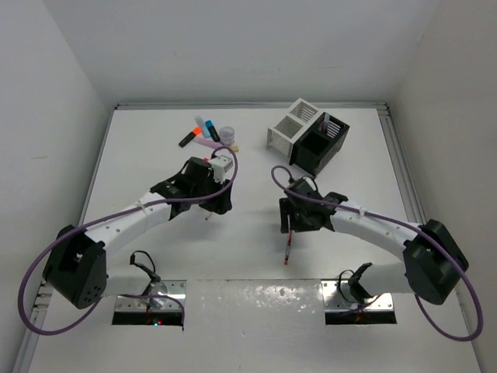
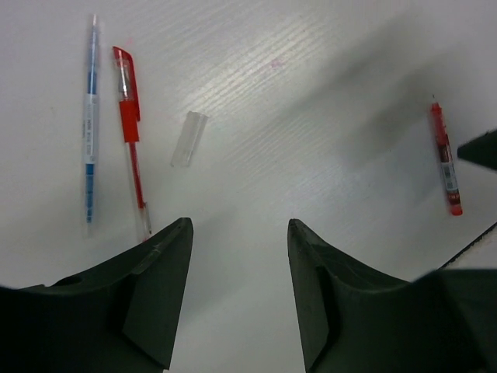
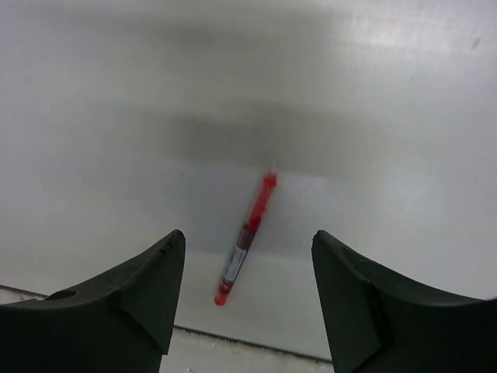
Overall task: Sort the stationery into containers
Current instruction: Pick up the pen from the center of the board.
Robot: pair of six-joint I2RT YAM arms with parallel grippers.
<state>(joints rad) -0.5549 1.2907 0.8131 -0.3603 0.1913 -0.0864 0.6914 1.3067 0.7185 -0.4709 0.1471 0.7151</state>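
white box (image 1: 284, 134): far side of the table, right of centre, joined to the black one. honestly can't make out what's inside from up top
black box (image 1: 314, 151): stuck right against it, with a few thin pens (image 1: 328, 123) standing in its far corner, pinkish and dark
highlighter pile (image 1: 208, 130): loose on the table left of the boxes, well apart from them. orange, blue and pink ones, with the tape roll (image 1: 227, 134) and tiny eraser (image 1: 234, 148) just beside
left gripper (image 2: 239, 225): jaws parted, nothing in them, hanging over bare table just this side of the pile
near the left gripper: blue pen (image 2: 91, 124) and capped red pen (image 2: 130, 132) lying side by side, clear cap (image 2: 189, 138) just right of them
right gripper (image 3: 248, 237): fingers spread wide, gripping nothing
labelled red pen (image 3: 247, 237): flat on the table, shows in the gap between the right fingers, touching neither
in the way: from the top view the right arm's wrist sits between that pen and the black box
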